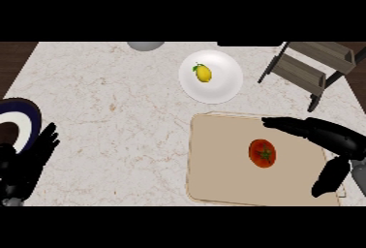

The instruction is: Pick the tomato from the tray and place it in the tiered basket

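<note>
Still untouched, the round red tomato (262, 153) on the beige rectangular tray (221, 164) could roll off if the wide-spread right robot hand (322, 138) nudges it.

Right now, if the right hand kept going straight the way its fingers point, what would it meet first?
The right hand hangs open over the tray, fingers pointing left. That line passes above the tomato and looks free across the counter, though its height is unclear.
</note>
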Robot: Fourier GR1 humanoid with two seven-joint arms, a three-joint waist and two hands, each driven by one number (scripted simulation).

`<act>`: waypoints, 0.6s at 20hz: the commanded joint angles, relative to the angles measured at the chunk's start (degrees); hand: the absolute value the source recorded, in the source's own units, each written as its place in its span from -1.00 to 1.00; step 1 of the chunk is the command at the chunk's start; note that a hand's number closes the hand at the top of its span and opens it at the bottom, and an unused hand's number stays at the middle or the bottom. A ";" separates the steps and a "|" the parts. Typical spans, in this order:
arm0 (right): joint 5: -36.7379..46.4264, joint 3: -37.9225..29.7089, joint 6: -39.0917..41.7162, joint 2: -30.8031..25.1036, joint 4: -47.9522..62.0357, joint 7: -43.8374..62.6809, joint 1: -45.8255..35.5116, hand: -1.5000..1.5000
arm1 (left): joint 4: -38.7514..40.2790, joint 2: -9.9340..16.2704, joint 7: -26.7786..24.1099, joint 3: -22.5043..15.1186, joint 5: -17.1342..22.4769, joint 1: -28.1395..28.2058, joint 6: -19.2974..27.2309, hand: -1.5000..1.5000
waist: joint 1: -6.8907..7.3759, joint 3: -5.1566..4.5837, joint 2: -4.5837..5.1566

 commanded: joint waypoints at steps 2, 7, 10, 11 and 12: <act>5.64 -0.60 0.43 2.93 1.34 2.99 -0.69 -1.00 | 4.79 -1.90 -3.06 1.67 -2.55 -2.09 -2.80 0.00 | 0.02 0.00 0.06; 8.35 -4.58 0.53 2.11 7.84 -1.96 -1.48 -1.00 | -5.51 0.46 3.55 4.47 -1.74 2.72 -3.89 0.00 | 0.36 0.04 0.01; 9.81 -5.11 2.08 1.33 12.27 -6.65 -2.24 -1.00 | 3.62 -2.29 -1.71 5.55 -3.50 -0.88 -5.60 0.00 | 0.12 0.01 0.10; 10.54 -4.37 2.67 3.06 14.50 -5.22 -5.84 -1.00 | -0.06 -1.56 3.62 5.73 -2.05 -3.33 -5.87 0.00 | 0.30 0.03 0.11; 9.55 -5.20 4.84 2.81 11.49 -4.44 -4.86 -1.00 | 3.70 -3.31 0.71 5.80 -3.98 -3.52 -5.39 0.00 | 0.06 0.00 0.07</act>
